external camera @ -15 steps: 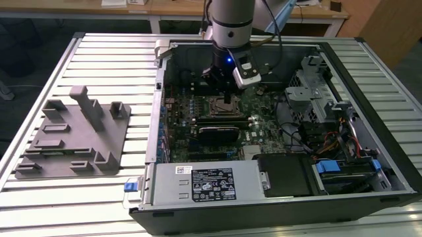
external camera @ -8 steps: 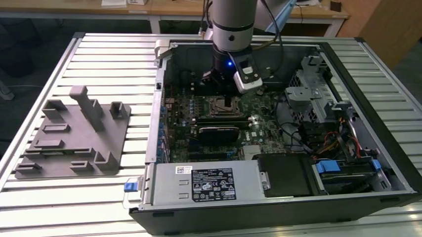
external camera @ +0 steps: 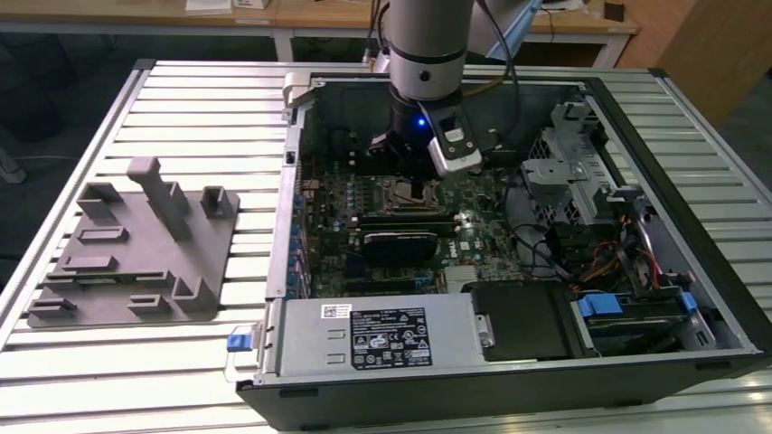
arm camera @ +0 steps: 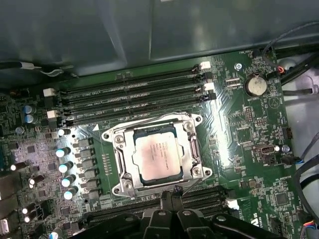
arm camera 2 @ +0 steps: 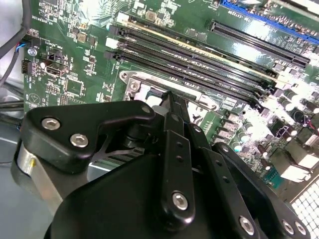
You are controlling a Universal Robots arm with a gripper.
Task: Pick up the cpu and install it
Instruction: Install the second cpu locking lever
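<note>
The cpu (arm camera: 159,157), a flat square chip with a shiny silver top, lies flat inside the metal-framed socket (arm camera: 119,149) on the green motherboard in the first wrist view. My gripper (arm camera: 172,194) hovers just off one side of the socket, its black fingertips drawn together with nothing between them. It is apart from the cpu. In the second wrist view the gripper (arm camera 2: 167,97) covers most of the socket (arm camera 2: 135,87). In the exterior view the gripper (external camera: 417,185) hangs inside the open computer case, over the socket.
Long black memory slots (arm camera: 134,99) run beside the socket. A row of capacitors (arm camera: 67,167) stands on its other side. The case wall (external camera: 293,208), power supply (external camera: 386,334) and cable bundles (external camera: 603,262) ring the board. A grey tray with upright posts (external camera: 133,253) lies at the exterior view's left.
</note>
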